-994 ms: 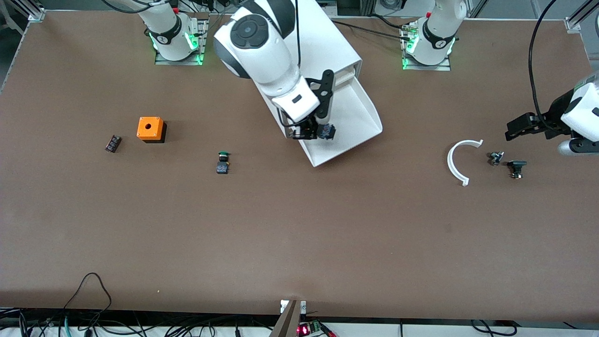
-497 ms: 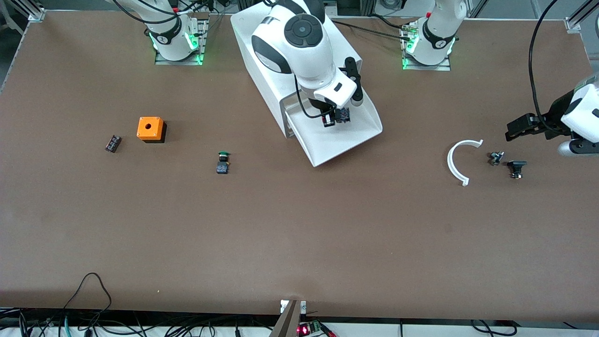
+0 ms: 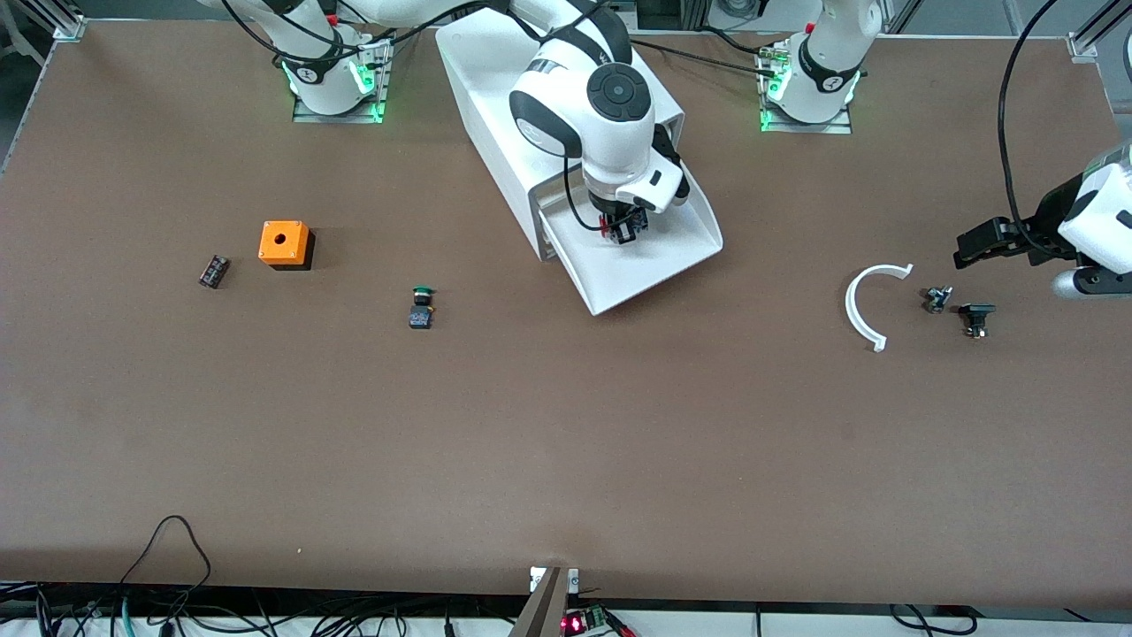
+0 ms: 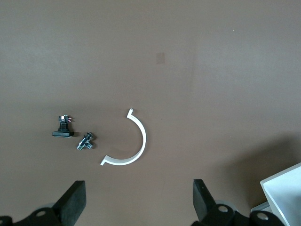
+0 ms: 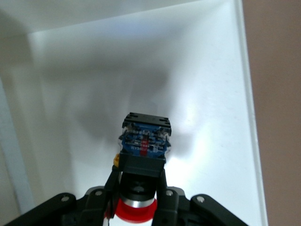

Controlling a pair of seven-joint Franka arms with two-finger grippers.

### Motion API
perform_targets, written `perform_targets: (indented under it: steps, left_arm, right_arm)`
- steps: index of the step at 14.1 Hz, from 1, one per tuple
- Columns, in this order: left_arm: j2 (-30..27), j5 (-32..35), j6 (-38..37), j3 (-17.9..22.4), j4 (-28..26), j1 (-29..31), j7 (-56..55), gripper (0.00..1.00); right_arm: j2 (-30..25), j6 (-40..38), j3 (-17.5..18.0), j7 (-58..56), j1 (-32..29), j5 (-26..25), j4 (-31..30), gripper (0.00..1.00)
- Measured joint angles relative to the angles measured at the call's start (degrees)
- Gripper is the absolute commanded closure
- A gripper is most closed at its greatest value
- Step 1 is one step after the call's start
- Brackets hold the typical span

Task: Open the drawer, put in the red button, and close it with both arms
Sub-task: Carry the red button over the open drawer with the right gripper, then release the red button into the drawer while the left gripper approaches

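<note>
The drawer (image 3: 672, 261) stands pulled out of the white cabinet (image 3: 495, 80), its white floor (image 5: 211, 94) bare. My right gripper (image 3: 623, 228) hangs over the drawer close to the cabinet's front, shut on the red button (image 3: 630, 226). In the right wrist view the fingers (image 5: 163, 188) clamp the button's black body (image 5: 143, 141), with the red cap (image 5: 136, 213) toward the wrist; the right gripper (image 5: 138, 188) sits a little above the drawer floor. My left gripper (image 3: 982, 243) waits open over the table at the left arm's end, its fingers (image 4: 75, 202) spread wide with nothing between them.
A white arc piece (image 3: 865, 305) and two small dark parts (image 3: 937, 298) (image 3: 975, 317) lie under the left gripper. A green-capped button (image 3: 422, 307), an orange box (image 3: 285, 243) and a small black part (image 3: 213, 271) lie toward the right arm's end.
The right arm has swung the red button from over the drawer's rim on the right arm's side to over the drawer's inside, turning its wrist. The left arm has barely moved.
</note>
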Motion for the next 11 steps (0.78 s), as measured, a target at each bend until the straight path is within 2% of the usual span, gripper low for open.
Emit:
perform_targets:
  steps: [1, 2, 3, 8, 11]
  left_arm:
    - [0.0, 0.0, 0.03, -0.01, 0.17, -0.01, 0.0, 0.0]
    - [0.01, 0.0, 0.09, -0.02, 0.3, -0.03, 0.0, 0.0]
    - [0.1, -0.05, 0.28, -0.07, 0.21, -0.06, 0.0, 0.0]
    - [3.38, -3.37, 9.27, -0.57, -4.53, -0.58, -0.19, 0.0]
    - [6.4, -3.61, 17.13, -2.1, -8.42, -3.0, -6.26, 0.0]
  right_arm:
    - [0.14, -0.79, 0.0, -0.33, 0.43, -0.02, 0.02, 0.66]
    - [0.18, -1.51, 0.0, -0.44, 0.95, -0.05, 0.02, 0.47]
    - [0.2, -1.99, 0.0, -0.44, 1.44, -0.07, 0.02, 0.0]
    - [0.59, -1.16, -0.57, 1.85, 1.95, -0.29, 0.79, 0.0]
    - [-0.73, -1.16, -0.95, 10.01, 0.94, -0.42, 5.86, 0.0]
